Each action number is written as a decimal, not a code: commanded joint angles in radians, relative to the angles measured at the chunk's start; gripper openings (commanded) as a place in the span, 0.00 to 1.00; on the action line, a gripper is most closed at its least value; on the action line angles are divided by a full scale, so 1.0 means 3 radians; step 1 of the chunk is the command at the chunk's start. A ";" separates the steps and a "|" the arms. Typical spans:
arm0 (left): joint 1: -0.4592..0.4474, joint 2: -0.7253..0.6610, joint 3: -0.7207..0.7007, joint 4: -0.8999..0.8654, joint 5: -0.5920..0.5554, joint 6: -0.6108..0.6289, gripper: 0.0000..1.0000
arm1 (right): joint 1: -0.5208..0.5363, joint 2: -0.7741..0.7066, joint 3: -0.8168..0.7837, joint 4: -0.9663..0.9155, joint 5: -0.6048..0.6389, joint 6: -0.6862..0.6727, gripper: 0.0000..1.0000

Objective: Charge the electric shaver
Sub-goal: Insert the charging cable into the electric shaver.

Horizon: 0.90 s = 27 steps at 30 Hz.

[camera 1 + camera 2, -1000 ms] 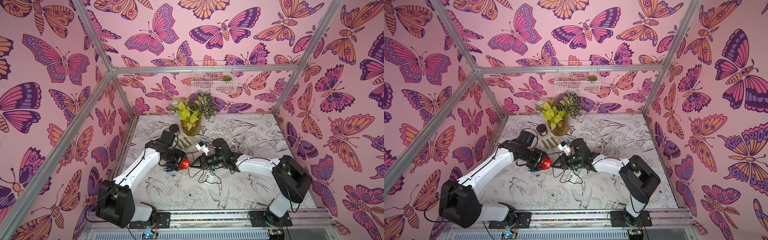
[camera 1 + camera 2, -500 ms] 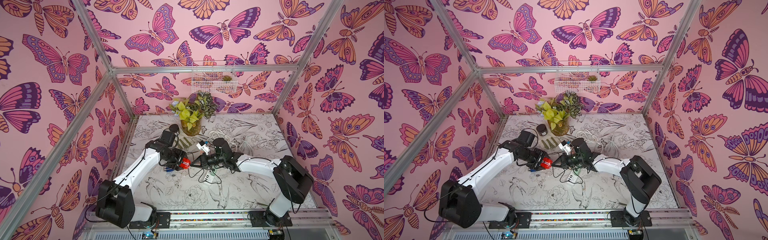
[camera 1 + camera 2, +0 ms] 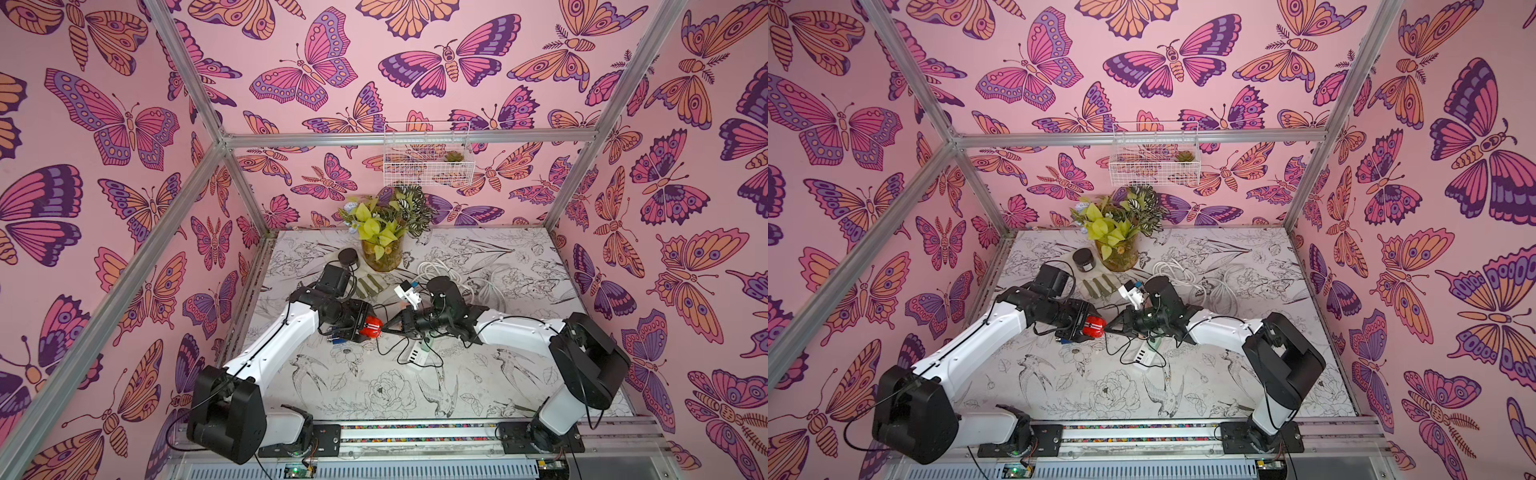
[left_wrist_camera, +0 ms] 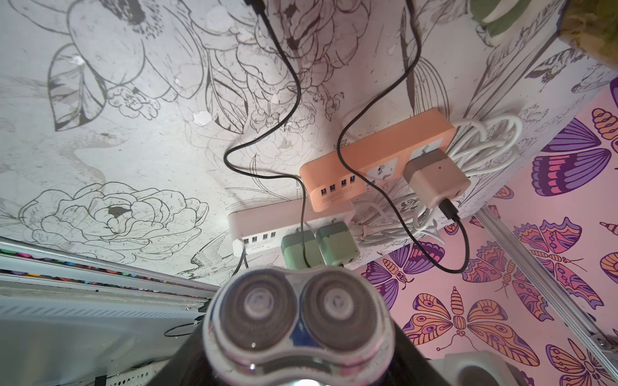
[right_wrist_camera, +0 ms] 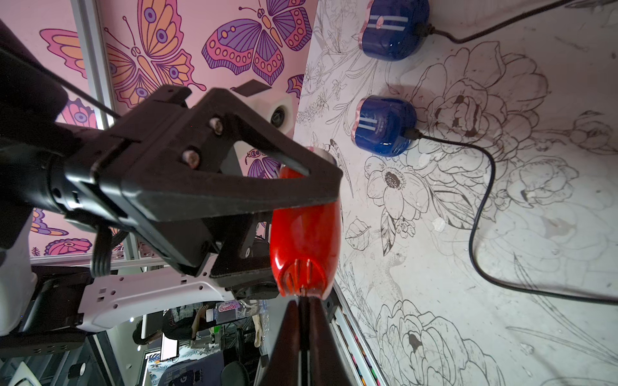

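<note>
Shaver [image 3: 370, 327], red, above the worktop [image 3: 374, 399], clamped between the fingers of the left tool [image 3: 362, 329]. Right tool [image 5: 302, 314] closed tight, tips meeting the shaver's bottom end; impossible to tell whether anything is pinched there. White power strip [image 3: 415, 355] lying near on the worktop, black cables [image 3: 390, 351] beside it.

Pink walls [image 3: 365, 108] printed with purple and orange butterflies fill most of both top views, closing the space on 3 sides. Silver metal bars [image 3: 311, 141] frame them, 1 crossing the upper middle and others slanting down from the upper corners. The table surface [image 3: 374, 395], lower centre, is white with black line drawings of flowers and birds. A white wire basket [image 3: 428, 168] hangs on the back wall, upper centre. The light is soft and even.
</note>
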 commanded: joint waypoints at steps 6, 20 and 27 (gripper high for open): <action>-0.0083 -0.0002 0.0039 0.0024 0.0236 -0.0019 0.00 | 0.0015 0.0011 0.0126 -0.0004 0.0032 -0.0097 0.00; -0.0351 -0.0033 0.0114 0.0216 0.0433 -0.0173 0.00 | 0.0103 0.0263 0.0358 0.0011 -0.0025 -0.0088 0.00; -0.0380 -0.0122 -0.0024 0.0446 0.0456 -0.0379 0.00 | 0.0117 0.0284 0.0364 0.0062 -0.0007 -0.0055 0.00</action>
